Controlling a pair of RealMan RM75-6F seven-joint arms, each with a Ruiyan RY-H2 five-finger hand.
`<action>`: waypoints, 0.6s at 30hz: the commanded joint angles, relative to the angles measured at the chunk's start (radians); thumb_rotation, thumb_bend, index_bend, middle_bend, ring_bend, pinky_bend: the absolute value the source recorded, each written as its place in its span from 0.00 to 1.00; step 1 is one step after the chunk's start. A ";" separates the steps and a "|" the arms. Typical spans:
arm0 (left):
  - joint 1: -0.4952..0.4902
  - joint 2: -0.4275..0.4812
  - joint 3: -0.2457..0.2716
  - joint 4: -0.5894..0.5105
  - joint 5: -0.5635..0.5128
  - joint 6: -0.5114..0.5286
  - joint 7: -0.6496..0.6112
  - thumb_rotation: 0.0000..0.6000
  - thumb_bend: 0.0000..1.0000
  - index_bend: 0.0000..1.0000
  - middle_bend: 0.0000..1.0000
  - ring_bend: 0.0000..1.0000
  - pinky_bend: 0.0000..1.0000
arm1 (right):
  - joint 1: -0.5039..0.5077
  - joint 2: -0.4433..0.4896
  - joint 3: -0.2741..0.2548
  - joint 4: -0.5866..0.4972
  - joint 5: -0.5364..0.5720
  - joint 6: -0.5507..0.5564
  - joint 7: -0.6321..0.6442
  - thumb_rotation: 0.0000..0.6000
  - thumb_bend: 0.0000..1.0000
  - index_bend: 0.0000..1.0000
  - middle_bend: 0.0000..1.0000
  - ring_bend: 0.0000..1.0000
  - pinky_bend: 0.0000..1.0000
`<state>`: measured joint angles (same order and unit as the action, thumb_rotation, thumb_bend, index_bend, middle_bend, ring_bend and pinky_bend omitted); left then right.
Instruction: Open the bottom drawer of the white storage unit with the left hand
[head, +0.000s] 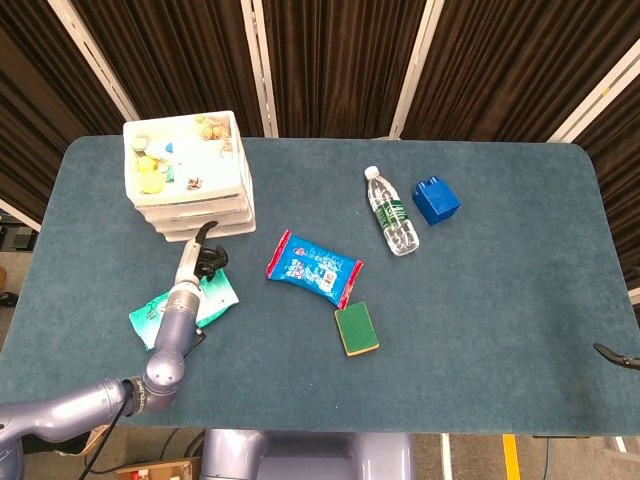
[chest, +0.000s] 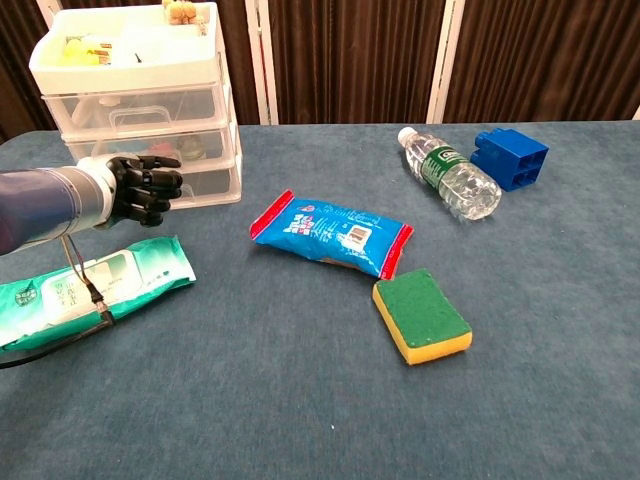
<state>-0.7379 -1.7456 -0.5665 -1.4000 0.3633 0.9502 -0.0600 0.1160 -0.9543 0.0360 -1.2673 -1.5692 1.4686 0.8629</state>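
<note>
Left hand (head: 205, 258) just beside white storage unit (head: 190, 175).

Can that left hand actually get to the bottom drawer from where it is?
Probably yes. The left hand is right in front of the bottom drawer of the white storage unit, with nothing between them.

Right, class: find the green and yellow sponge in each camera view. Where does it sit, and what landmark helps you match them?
Head view: sponge, low centre.
Chest view: sponge, lower right of centre.
Shared landmark: the blue snack packet just beyond it, to the left.
</note>
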 joint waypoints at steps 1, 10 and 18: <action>-0.001 -0.008 -0.007 0.012 0.003 -0.013 -0.014 1.00 0.74 0.10 0.94 0.90 0.88 | 0.000 0.001 -0.001 -0.001 0.000 -0.001 -0.001 1.00 0.14 0.00 0.00 0.00 0.00; -0.013 -0.035 -0.005 0.053 0.045 -0.038 -0.040 1.00 0.74 0.11 0.94 0.90 0.88 | 0.000 0.001 0.000 -0.003 0.002 -0.003 -0.002 1.00 0.14 0.00 0.00 0.00 0.00; -0.011 -0.041 0.010 0.040 0.050 -0.039 -0.036 1.00 0.74 0.16 0.94 0.90 0.88 | -0.001 0.002 0.001 -0.004 0.003 -0.002 0.000 1.00 0.14 0.00 0.00 0.00 0.00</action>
<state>-0.7499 -1.7865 -0.5578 -1.3590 0.4123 0.9101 -0.0958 0.1155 -0.9526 0.0368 -1.2711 -1.5666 1.4663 0.8625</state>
